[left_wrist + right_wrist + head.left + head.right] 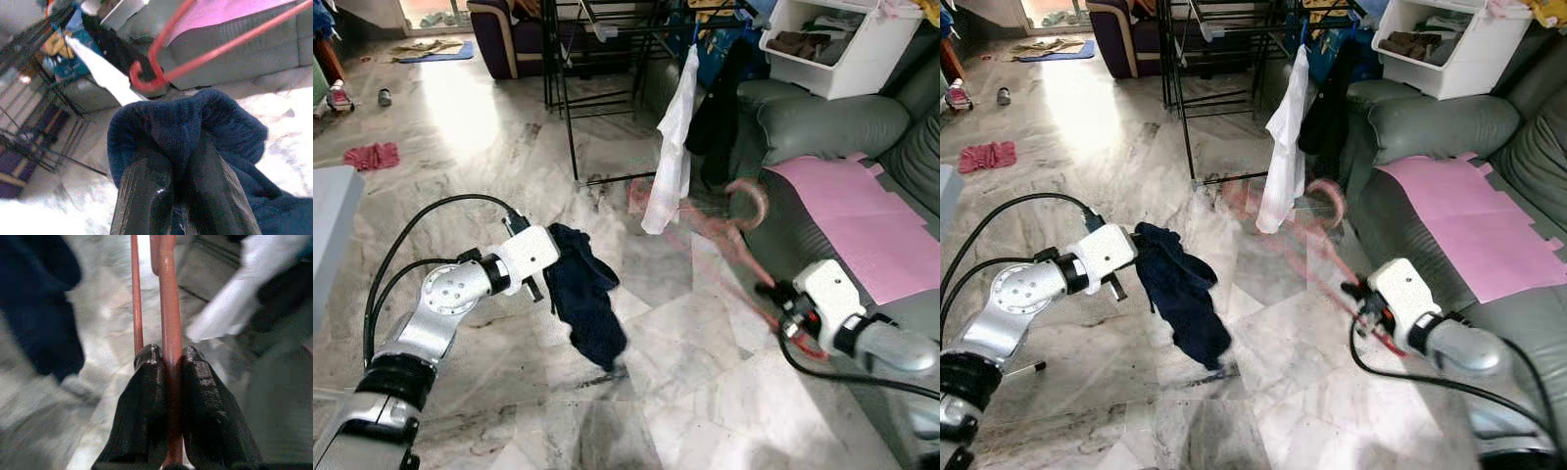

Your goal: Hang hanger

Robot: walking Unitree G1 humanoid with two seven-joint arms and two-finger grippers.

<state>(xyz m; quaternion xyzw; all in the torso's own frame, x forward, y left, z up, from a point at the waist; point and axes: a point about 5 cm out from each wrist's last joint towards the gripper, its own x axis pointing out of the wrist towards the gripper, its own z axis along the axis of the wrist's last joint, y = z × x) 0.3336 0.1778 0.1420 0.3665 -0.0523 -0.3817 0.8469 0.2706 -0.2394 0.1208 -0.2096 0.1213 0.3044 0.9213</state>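
Note:
My right gripper (773, 292) is shut on the stem of a red hanger (744, 220), which shows blurred and points up toward the sofa's edge. Along its fingers, the red hanger (166, 293) runs straight out between the closed pads of this gripper (170, 355). My left gripper (542, 286) is shut on a dark navy garment (589, 308) that hangs down from it over the marble floor. Seen from that wrist, the navy cloth (186, 122) bunches over the two black fingers (146, 196). A black drying rack (576, 88) stands behind, with a white garment (671, 147) and a black one (715, 108) hanging.
A grey-green sofa (822, 127) with a pink sheet (871, 215) runs along the right. A white storage bin (842, 44) sits on its back. A red cloth (372, 155) lies on the floor at far left, near a grey box edge (328, 225).

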